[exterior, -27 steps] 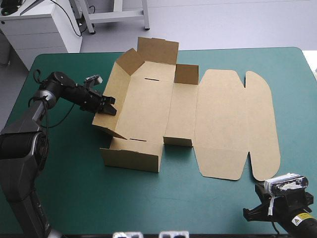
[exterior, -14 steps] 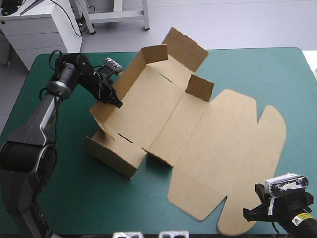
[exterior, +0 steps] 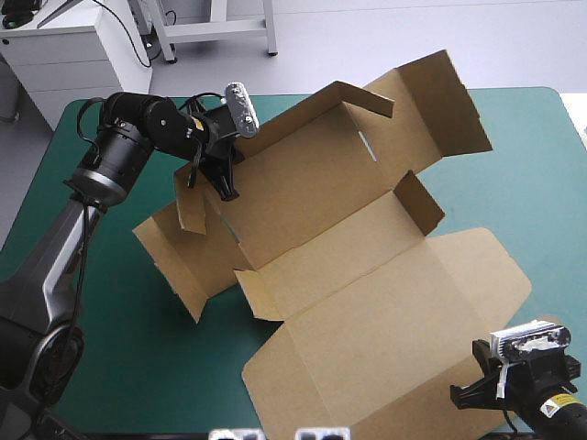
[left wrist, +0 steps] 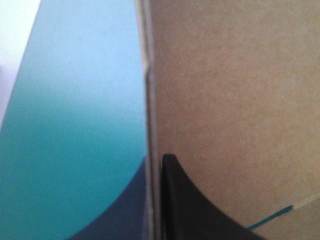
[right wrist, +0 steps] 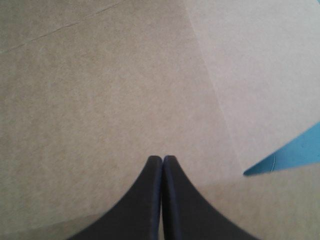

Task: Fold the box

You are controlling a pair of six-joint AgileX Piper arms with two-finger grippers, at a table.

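- The box (exterior: 348, 229) fills the middle of the high view as a half-formed tray with several walls raised. Its flat lid (exterior: 394, 339) spreads toward the lower right of the frame.
- The box lies aslant on the table (exterior: 110, 367). Its long axis runs from the upper left of the frame, at the tray end, down to the lower right, at the lid end.
- The left tool (exterior: 223, 183) sits at the upper left of the high view, clamped on the top edge of the tray's end wall (exterior: 197, 206).
- In the left wrist view the board's edge stands between the two black fingers (left wrist: 190, 205). Brown board lies on one side of it and the teal-green cover on the other.
- The tray end looks tipped up off the table where this tool holds it, though how far it is lifted is hard to judge.
- The right tool (exterior: 468, 396) rests low in the lower right corner of the high view, just beside the lid's outer corner.
- In the right wrist view the right tool's fingers are pressed together in one point with nothing between them. Brown board fills nearly everything ahead, with only a sliver of cover showing.
- Judged from this, the lid end lies right at the right tool and the tray walls lie by the left one. Any work on the lid would fall to the right arm, and it would first have to part its fingers.
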